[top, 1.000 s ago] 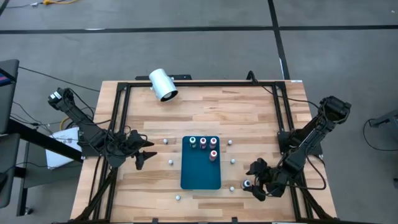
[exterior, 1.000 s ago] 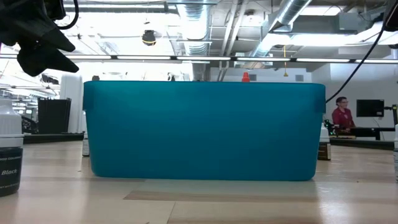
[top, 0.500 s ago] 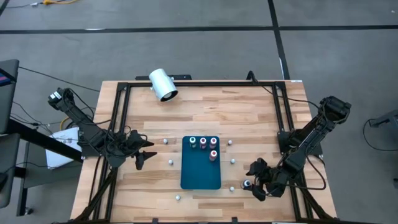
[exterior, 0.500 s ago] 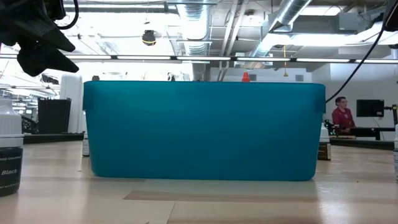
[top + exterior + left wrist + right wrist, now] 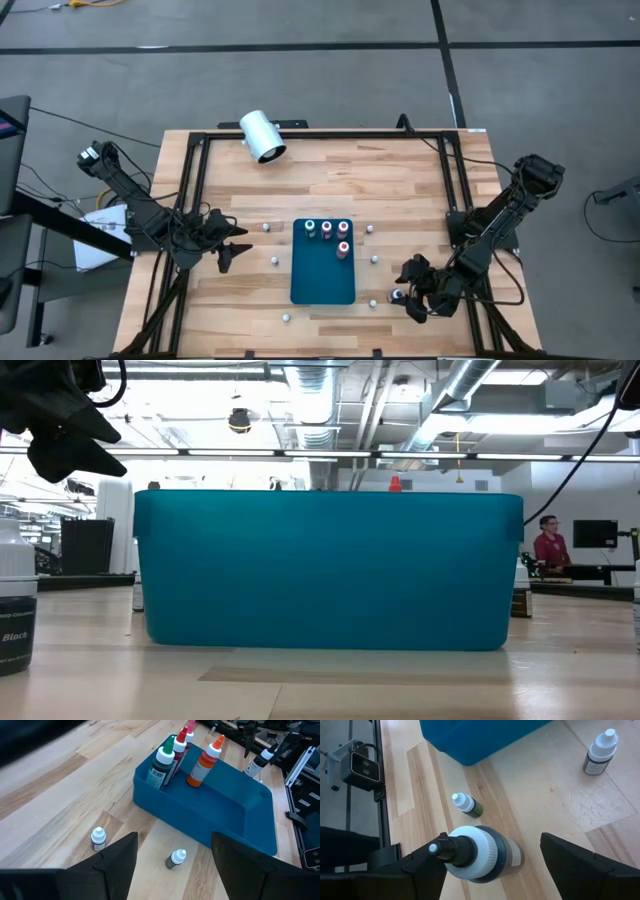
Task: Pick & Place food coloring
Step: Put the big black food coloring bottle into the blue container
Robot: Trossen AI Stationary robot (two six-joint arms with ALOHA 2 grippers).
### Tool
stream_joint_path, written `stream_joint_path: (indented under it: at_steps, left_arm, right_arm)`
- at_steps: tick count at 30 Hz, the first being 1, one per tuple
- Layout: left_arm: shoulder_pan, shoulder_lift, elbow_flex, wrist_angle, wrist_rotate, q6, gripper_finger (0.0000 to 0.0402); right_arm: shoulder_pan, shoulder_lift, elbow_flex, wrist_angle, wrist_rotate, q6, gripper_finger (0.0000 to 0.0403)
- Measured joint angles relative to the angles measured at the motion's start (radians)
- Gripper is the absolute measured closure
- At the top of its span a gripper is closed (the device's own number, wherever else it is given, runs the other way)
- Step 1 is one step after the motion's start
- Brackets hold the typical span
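The food coloring bottles are small. Several with pale tops stand upright at the far end of the teal tray [image 5: 322, 275]; in the left wrist view they are a green one [image 5: 162, 765], a pink one [image 5: 182, 742] and an orange one [image 5: 202, 764]. More tiny bottles stand on the table around the tray [image 5: 274, 261] [image 5: 375, 259]. My right gripper [image 5: 404, 293] is open at the near right of the tray, with an upright dark bottle with a white cap [image 5: 482, 854] between its fingers. My left gripper [image 5: 234, 250] is open and hovers left of the tray. My right gripper stands open around the dark bottle, which rests upright on the table. One finger [image 5: 422, 867] shows right beside the bottle's white cap [image 5: 470, 851], and I cannot tell whether it touches. The other finger [image 5: 585, 867] is apart from it.
A large white cylinder [image 5: 263, 136] lies at the table's far left edge. Two small bottles [image 5: 98, 838] [image 5: 176, 859] stand between my left gripper and the tray. A black-labelled bottle [image 5: 15, 605] stands near the low camera. A person [image 5: 548, 545] is far behind the table.
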Motion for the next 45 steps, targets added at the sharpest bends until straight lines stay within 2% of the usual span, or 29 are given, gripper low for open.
stream_joint_path:
  at_steps: [13, 25, 31, 36, 39, 45]
  left_arm:
    - [0.0, 0.0, 0.0, 0.0, 0.0, 0.0, 0.0159]
    - [0.0, 0.0, 0.0, 0.0, 0.0, 0.0, 0.0159]
    - [0.0, 0.0, 0.0, 0.0, 0.0, 0.0, 0.0159]
    - [0.0, 0.0, 0.0, 0.0, 0.0, 0.0, 0.0159]
    - [0.0, 0.0, 0.0, 0.0, 0.0, 0.0, 0.0159]
    - [0.0, 0.0, 0.0, 0.0, 0.0, 0.001, 0.0159]
  right_arm:
    - [0.0, 0.0, 0.0, 0.0, 0.0, 0.001, 0.0154]
    - [0.0, 0.0, 0.0, 0.008, 0.003, 0.001, 0.0271]
    - [0.0, -0.008, 0.0, 0.01, 0.001, 0.009, 0.0263]
    - [-0.013, -0.066, 0.0, 0.012, 0.014, 0.005, 0.0254]
    - [-0.024, -0.126, 0.0, 0.022, 0.034, -0.035, 0.0271]
    - [-0.064, -0.244, 0.034, 0.044, 0.035, -0.171, 0.0272]
